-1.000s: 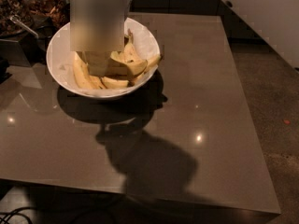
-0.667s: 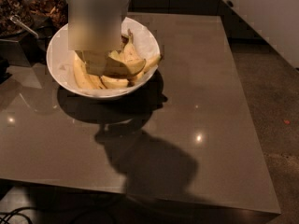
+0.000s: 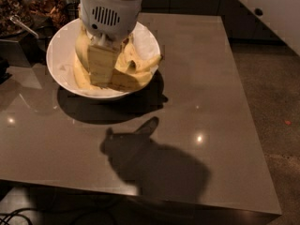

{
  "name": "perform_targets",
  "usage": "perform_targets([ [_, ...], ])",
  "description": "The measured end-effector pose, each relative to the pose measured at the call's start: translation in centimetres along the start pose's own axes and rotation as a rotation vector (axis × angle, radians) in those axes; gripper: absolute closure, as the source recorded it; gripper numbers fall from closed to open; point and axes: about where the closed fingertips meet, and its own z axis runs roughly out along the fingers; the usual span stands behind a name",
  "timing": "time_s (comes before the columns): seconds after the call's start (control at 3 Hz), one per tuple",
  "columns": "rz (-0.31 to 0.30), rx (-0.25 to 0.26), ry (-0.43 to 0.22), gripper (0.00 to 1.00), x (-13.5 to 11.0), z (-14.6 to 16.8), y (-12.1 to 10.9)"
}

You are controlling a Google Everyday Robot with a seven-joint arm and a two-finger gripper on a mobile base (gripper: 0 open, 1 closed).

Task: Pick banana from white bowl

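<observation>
At the upper left of the frame, a dark tray with a spoon stands beside the white bowl on the worktop. The robot's hand reaches down into the bowl among yellow fruit; whether it is apart or together cannot be told. The banana lies in the bowl's right side, dark tip at the rim. The arm's shadow falls across the centre.
</observation>
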Motion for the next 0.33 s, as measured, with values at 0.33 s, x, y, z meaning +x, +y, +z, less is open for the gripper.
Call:
perform_targets([
  [0.33,0.0,0.0,0.0,1.0,-0.01,0.0,0.01],
])
